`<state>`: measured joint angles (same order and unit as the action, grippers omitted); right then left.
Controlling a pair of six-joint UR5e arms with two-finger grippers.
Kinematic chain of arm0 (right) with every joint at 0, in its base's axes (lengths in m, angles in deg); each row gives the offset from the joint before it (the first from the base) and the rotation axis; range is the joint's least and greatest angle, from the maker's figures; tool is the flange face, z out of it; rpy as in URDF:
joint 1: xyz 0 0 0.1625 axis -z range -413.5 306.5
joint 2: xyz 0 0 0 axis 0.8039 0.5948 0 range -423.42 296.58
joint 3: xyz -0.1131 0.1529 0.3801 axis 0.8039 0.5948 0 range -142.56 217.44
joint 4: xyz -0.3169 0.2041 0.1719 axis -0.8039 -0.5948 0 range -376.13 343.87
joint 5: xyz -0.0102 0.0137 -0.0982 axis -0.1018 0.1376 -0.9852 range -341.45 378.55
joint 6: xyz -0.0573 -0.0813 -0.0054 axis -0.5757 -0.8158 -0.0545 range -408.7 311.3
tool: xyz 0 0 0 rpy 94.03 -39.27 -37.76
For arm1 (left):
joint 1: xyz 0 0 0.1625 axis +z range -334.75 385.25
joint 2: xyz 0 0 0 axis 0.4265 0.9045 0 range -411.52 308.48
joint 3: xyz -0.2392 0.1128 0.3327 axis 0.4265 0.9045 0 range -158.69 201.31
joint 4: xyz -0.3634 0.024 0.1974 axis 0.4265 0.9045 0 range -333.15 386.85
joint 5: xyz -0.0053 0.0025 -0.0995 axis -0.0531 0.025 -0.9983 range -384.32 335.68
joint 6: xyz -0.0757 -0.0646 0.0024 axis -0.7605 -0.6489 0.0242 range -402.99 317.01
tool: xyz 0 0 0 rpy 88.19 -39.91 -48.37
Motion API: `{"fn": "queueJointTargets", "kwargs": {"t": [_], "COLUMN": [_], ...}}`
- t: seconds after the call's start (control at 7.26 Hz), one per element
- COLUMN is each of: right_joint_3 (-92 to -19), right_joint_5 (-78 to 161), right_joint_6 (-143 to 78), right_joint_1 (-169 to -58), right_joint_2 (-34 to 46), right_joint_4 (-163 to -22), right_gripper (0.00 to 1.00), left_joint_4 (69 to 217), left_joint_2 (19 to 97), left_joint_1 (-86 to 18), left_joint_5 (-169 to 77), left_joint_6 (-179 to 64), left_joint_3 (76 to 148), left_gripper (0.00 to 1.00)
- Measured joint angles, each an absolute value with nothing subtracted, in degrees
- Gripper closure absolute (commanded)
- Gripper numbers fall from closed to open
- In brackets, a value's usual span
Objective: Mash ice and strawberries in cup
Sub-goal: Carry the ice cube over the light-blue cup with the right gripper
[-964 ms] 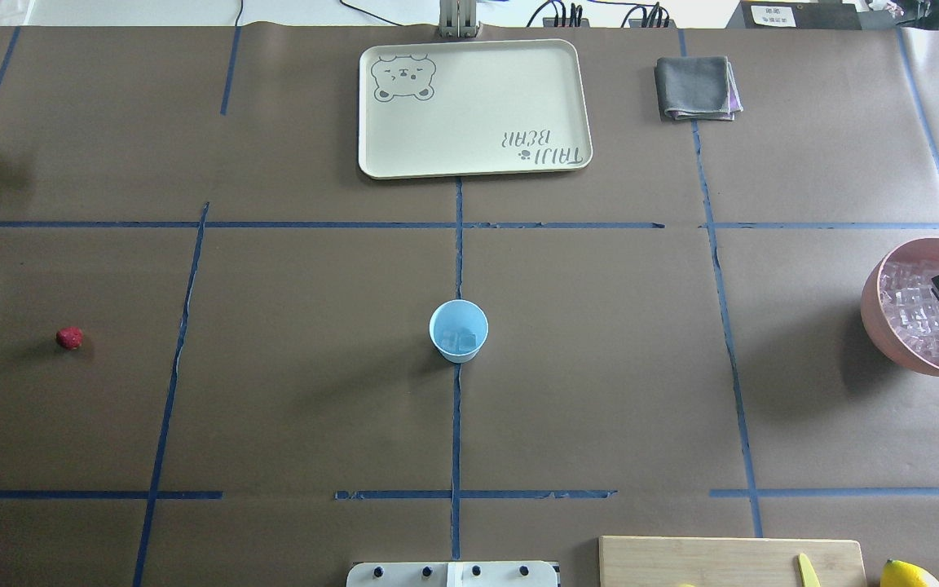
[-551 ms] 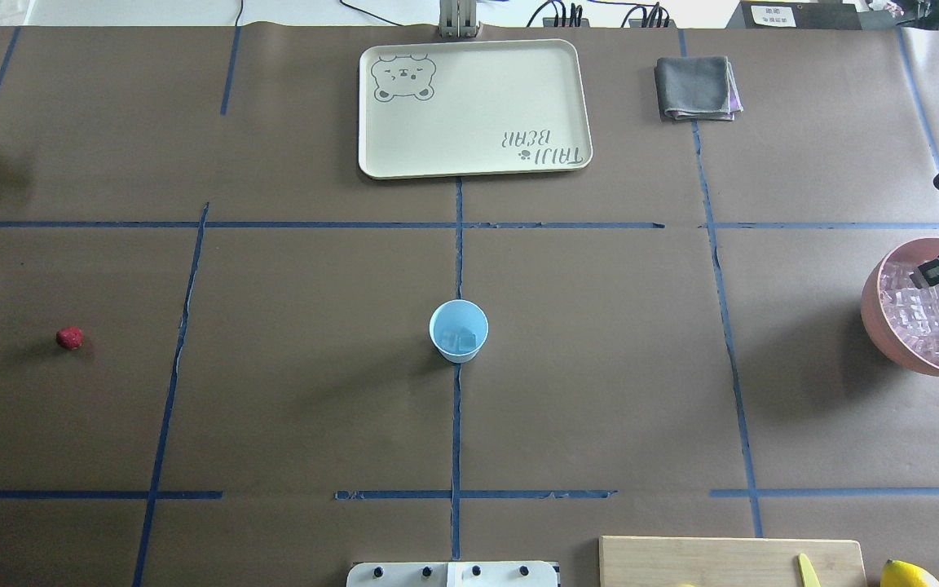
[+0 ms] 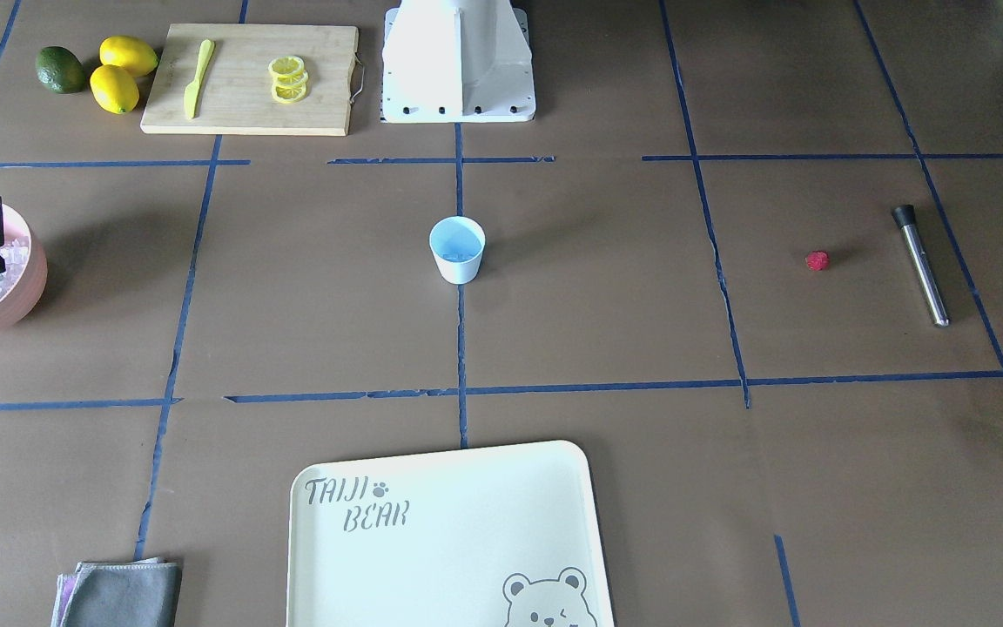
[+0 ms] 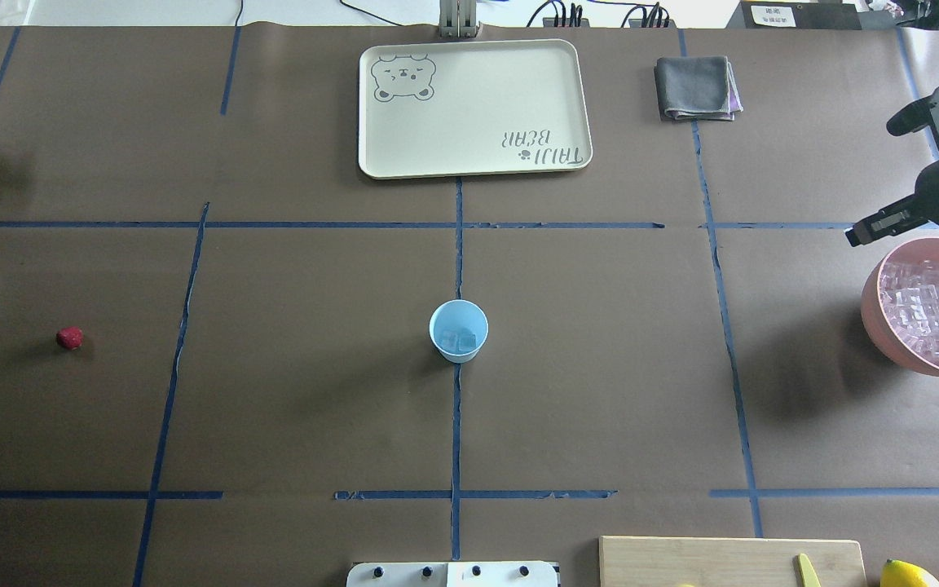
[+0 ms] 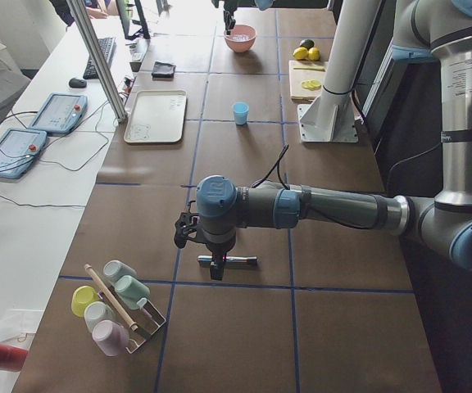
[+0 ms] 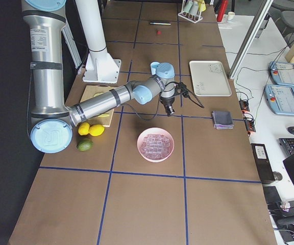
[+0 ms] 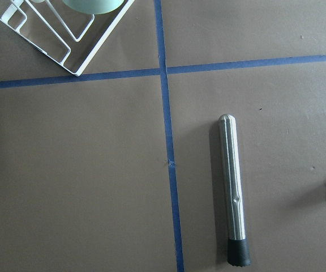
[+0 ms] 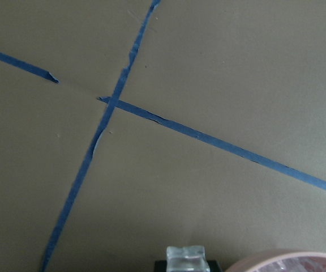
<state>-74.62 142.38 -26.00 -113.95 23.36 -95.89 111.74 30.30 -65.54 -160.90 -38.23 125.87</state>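
The cup point(image 4: 459, 330) stands at the table's centre, white outside and light blue inside, with a little ice point(image 4: 461, 340) at its bottom. More ice point(image 4: 926, 308) fills the pink bowl point(image 4: 873, 314) at the right edge. My right gripper point(image 4: 861, 234) hovers just beyond the bowl's far rim, shut on one ice cube point(image 8: 185, 258), which shows in the right wrist view. The strawberry point(image 4: 69, 337) lies alone on the paper far to the left. My left gripper point(image 5: 212, 266) hangs over the metal muddler point(image 7: 232, 187); I cannot tell whether it is open or shut.
A cream tray point(image 4: 469, 155) sits at the far middle, a grey cloth point(image 4: 696, 87) to its right. The cutting board point(image 3: 249, 78) with lemon slices and a yellow knife lies near the robot base, lemons point(image 3: 123, 74) beside it. A cup rack point(image 5: 117, 307) stands at the left end.
My right gripper has risen out of the pink bowl and moved toward the bowl's far rim, carrying an ice cube. Cup, strawberry and muddler have not moved.
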Motion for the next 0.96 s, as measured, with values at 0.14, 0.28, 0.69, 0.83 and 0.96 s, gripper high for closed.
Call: {"fn": "queueJointTargets", "kwargs": {"t": [0.14, 0.28, 0.69, 0.83, 0.96], "right_joint_3": [-74.66, -74.60, -69.27, -68.09, -66.57], "right_joint_5": [142.19, 140.74, 135.87, 134.58, 133.08], "right_joint_6": [-24.92, -22.44, -9.30, -4.16, 0.77], "right_joint_1": [-112.18, -109.54, -99.56, -96.32, -93.10], "right_joint_2": [17.54, 10.93, -5.80, -9.66, -13.66], "right_joint_4": [-101.83, -108.60, -118.13, -118.86, -119.30], "right_gripper": [1.00, 1.00, 1.00, 1.00, 1.00], "left_joint_4": [111.82, 111.88, 111.91, 111.88, 111.86], "left_joint_2": [30.31, 30.32, 30.32, 30.31, 30.31], "left_joint_1": [-65.54, -65.54, -65.55, -65.54, -65.54], "left_joint_5": [-160.90, -160.90, -160.90, -160.90, -160.90], "left_joint_6": [-38.19, -38.17, -38.16, -38.17, -38.21], "left_joint_3": [125.89, 125.89, 125.93, 125.99, 126.03], "left_gripper": [0.00, 0.00, 0.00, 0.00, 0.00]}}
